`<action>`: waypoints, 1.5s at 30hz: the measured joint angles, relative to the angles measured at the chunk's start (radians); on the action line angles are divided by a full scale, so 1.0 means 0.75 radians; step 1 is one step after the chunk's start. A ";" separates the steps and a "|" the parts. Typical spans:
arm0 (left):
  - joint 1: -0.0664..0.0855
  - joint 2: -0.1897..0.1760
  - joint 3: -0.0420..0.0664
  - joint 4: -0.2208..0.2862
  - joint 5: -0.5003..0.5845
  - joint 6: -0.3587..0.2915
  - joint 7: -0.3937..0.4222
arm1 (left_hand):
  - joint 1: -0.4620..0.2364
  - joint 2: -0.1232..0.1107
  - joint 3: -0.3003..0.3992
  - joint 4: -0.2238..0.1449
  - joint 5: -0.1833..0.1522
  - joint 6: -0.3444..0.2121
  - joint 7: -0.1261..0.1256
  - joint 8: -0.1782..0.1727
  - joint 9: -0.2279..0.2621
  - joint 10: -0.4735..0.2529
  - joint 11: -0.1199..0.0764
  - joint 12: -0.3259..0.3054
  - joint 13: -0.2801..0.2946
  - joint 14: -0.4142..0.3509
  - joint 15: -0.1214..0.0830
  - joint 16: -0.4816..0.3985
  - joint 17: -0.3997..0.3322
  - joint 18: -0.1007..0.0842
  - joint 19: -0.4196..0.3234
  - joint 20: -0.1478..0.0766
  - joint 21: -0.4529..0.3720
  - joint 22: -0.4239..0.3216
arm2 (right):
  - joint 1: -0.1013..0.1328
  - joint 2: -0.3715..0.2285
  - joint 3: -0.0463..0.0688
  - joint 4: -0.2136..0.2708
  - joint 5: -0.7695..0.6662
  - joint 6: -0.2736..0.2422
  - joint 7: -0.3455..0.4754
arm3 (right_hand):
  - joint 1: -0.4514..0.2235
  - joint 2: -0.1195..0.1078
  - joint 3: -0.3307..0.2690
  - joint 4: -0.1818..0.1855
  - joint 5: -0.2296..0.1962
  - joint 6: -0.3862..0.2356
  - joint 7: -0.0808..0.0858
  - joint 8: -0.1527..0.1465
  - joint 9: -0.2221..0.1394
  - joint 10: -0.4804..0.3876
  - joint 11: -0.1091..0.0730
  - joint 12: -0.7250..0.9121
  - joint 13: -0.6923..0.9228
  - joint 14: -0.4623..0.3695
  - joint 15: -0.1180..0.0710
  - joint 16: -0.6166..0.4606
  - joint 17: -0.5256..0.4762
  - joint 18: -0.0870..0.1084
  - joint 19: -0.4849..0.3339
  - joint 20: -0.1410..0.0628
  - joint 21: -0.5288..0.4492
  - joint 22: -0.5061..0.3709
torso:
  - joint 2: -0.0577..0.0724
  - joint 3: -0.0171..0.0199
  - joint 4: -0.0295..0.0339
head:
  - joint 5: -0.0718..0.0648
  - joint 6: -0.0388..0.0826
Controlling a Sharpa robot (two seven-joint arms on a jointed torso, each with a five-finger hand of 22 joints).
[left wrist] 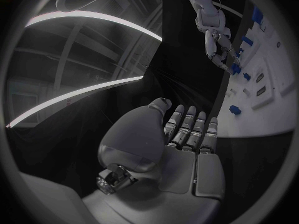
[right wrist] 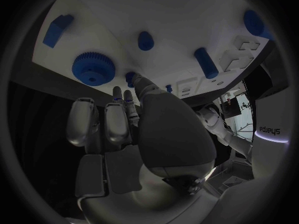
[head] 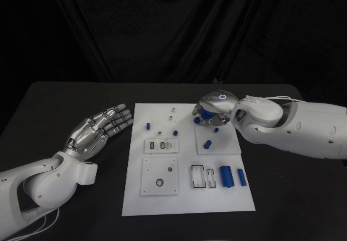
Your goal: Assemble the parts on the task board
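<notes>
The task board (head: 189, 165) is lying in the middle of the black table (head: 65, 100), and the job is looking only partly done; several blue pegs (head: 175, 133) are standing in it, while two blue cylinders (head: 232, 176) are lying loose near its near-right corner beside unfilled slots. The right hand (head: 211, 111) is reaching over the board's far right part, fingertips touching a small blue part (right wrist: 130, 76) beside the blue gear (right wrist: 93, 69); whether it is gripping it, I cannot tell. The left hand (head: 98, 131) is hovering left of the board, fingers spread, holding nothing.
</notes>
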State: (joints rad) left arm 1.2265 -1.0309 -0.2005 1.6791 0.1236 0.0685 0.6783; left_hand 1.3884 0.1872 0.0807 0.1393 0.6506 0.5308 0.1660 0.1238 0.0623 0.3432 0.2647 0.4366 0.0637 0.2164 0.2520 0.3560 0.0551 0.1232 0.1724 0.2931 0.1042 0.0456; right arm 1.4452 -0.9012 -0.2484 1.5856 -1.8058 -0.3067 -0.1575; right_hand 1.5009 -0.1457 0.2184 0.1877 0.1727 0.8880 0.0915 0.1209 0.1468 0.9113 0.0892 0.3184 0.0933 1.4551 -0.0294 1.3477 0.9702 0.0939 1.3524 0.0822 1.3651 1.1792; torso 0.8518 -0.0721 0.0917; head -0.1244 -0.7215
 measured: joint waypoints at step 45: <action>0.000 0.005 -0.006 -0.018 0.001 0.035 0.000 | -0.019 -0.005 0.068 -0.005 0.000 0.010 0.000 0.000 0.001 0.003 0.017 0.011 0.000 -0.010 0.009 0.021 0.000 -0.021 0.000 0.000 0.000 -0.001 | -0.037 0.051 0.007 -0.060 0.056 -0.041 0.048 | 0.023 0.061 0.184 -0.041 0.098 0.201 0.043 0.076 0.077 0.265 -0.036 -0.031 -0.029 0.007 0.026 -0.005 0.025 0.000 0.009 0.020 0.000 0.039 | -0.002 -0.0008 -0.0052 | 0.013 -0.012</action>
State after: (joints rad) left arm 1.2265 -1.0270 -0.2047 1.6659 0.1244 0.0950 0.6786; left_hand 1.3745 0.1836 0.1317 0.1352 0.6506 0.5379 0.1661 0.1238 0.0632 0.3452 0.2775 0.4448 0.0635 0.2092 0.2591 0.3715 0.0550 0.1072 0.1724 0.2931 0.1041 0.0446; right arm 1.4177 -0.8631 -0.2428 1.5406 -1.7641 -0.3377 -0.1215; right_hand 1.5184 -0.1002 0.3563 0.1569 0.2459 1.0391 0.1240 0.1780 0.2042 1.1100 0.0623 0.2950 0.0714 1.4605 -0.0096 1.3437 0.9892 0.0939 1.3589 0.0975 1.3651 1.2084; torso 0.8507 -0.0727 0.0877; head -0.1150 -0.7307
